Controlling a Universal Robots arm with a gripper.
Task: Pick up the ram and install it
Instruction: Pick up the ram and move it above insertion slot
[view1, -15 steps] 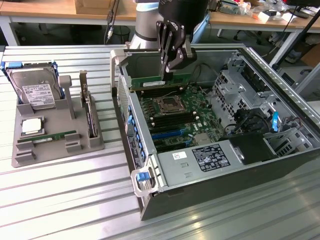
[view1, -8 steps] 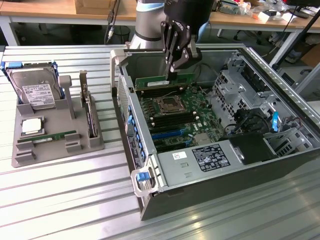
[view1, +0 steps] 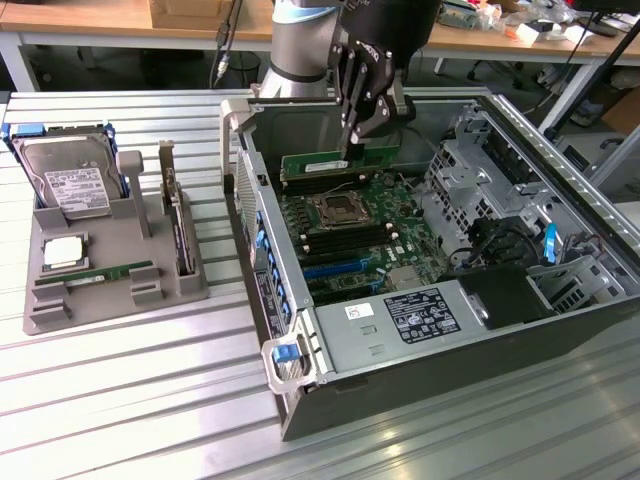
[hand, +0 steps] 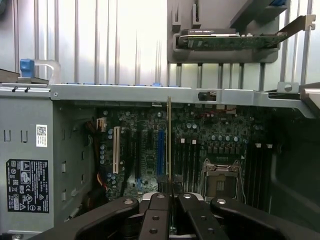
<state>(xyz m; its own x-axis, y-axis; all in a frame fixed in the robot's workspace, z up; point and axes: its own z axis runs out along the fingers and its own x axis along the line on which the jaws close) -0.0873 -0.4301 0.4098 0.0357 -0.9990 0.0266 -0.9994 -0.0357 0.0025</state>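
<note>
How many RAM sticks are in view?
2. One ram held edge-down in the claw above the motherboard; a second stick lying in the gray tray at the exterior view's left. Others could be hidden in slots.

Slatted table (view1: 100, 400); computer case (view1: 450, 378), grey tray (view1: 110, 296)

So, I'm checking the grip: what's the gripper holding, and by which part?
The ram, pinched by the gripper on its upper long edge, roughly mid-length.
</note>
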